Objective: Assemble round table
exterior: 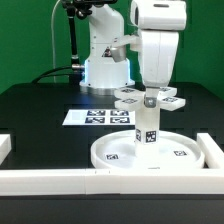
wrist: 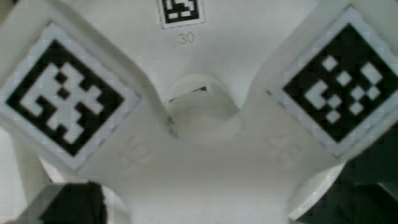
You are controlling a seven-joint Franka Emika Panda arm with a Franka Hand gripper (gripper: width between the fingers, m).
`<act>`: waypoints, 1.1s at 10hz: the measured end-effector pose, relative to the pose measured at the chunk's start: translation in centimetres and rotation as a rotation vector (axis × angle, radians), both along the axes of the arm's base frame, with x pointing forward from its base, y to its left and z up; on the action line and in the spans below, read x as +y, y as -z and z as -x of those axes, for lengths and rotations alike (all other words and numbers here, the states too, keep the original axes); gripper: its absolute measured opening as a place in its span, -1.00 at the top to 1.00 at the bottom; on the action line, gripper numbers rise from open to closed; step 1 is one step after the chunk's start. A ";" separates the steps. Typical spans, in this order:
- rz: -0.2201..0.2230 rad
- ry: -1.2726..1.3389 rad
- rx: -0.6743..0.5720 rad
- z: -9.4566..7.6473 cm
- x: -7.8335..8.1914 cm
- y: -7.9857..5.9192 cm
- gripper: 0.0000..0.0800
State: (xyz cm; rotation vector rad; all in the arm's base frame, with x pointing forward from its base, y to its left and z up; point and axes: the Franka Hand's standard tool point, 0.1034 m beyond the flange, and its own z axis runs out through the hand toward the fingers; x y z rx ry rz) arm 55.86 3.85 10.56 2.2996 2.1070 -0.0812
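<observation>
The large rimmed disc (exterior: 115, 155) lies flat on the black table. The short thick post (exterior: 147, 128) stands upright on its middle, tag facing front. The cross-shaped piece (exterior: 172, 101) sits level on top of the post. My gripper (exterior: 150, 96) comes straight down on the cross's centre, its fingers on either side of it. In the wrist view the cross-shaped piece (wrist: 214, 150) fills the frame with two tagged arms, and its white body spans the gap between the dark fingers (wrist: 68, 205) of my gripper (wrist: 217, 206). My gripper is open.
The marker board (exterior: 95, 117) lies behind the disc at the exterior view's left. Long white rail bars run along the front (exterior: 50, 182) and right (exterior: 212, 152), and a short end shows at the left (exterior: 4, 147). The robot base (exterior: 105, 65) stands at the back.
</observation>
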 end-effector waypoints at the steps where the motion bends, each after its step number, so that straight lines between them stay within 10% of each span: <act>1: 0.000 0.002 -0.002 0.0 -0.1 0.0 -0.34; 7: -0.002 0.066 -0.004 0.0 -0.3 0.0 -0.11; 11: -0.021 0.611 0.003 0.4 -0.9 0.1 -0.11</act>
